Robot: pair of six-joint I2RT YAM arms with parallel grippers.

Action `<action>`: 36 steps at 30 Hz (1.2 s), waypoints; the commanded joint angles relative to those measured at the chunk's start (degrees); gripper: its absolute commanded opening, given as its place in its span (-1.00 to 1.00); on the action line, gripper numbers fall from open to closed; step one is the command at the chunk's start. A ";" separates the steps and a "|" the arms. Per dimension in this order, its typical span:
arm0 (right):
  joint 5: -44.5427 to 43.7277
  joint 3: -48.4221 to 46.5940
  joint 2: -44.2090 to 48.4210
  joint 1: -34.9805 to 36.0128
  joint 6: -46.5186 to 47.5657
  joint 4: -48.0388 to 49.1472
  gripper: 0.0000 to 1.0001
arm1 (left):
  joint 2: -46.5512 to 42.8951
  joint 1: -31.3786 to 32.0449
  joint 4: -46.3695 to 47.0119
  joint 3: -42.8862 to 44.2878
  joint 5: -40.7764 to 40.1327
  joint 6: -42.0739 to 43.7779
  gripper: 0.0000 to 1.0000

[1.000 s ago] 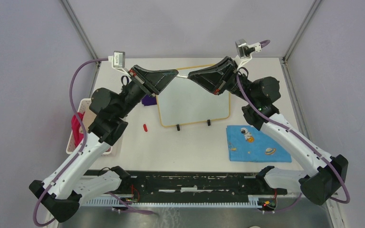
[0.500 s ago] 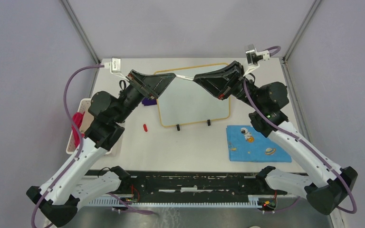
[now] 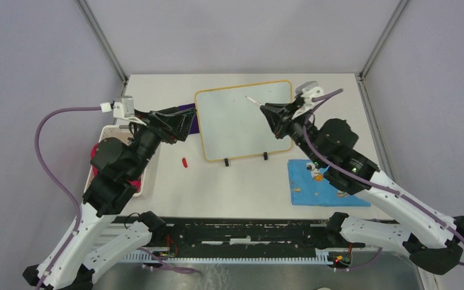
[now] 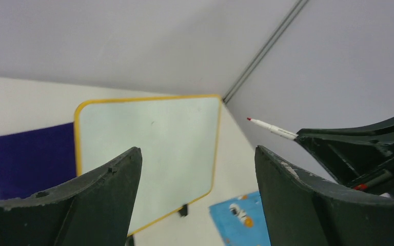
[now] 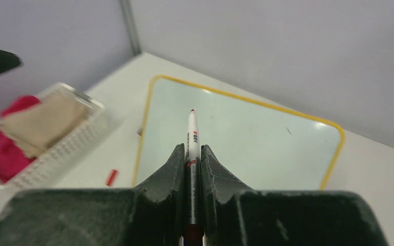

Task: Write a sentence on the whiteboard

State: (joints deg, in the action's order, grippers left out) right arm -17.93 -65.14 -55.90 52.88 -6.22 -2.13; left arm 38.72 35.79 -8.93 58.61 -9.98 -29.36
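One whiteboard [image 3: 241, 124], one marker [image 5: 192, 134], one red cap [image 3: 184, 162], one blue cloth [image 3: 305, 192].

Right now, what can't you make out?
Tiny dark speck on the glossy white, yellow-framed whiteboard: too small in the wrist views to identify.
Dark purple cloth: top view, mostly under the left arm; left wrist, cut by a finger of the left claw.
Contents of the white mesh basket: top view, under the left arm; right wrist, blurred.
Rear end of the red-tipped white marker: buried in the right claw.

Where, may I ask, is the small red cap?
The small red cap lies between the yellow-framed whiteboard and the white basket, left-centre in the top view.
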 commanded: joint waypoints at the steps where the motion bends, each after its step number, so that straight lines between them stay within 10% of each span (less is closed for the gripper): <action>1: -25.38 0.01 -3.92 4.38 10.40 -7.60 -1.00 | 0.85 -0.11 -4.22 -4.82 -5.41 8.70 0.72; 21: 4.07 21.98 3.43 -7.99 1.13 10.80 -1.00 | 9.10 -0.11 -0.82 -11.95 0.51 15.05 0.99; 36: -5.22 19.53 -2.27 2.61 6.47 13.15 -1.00 | 5.97 -8.11 -4.36 -15.64 5.20 8.00 0.99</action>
State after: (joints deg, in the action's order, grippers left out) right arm -21.28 -43.94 -57.87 54.72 -0.86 6.20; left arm 44.97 34.35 -13.93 42.19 -8.27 -17.58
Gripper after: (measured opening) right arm 0.170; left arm 0.993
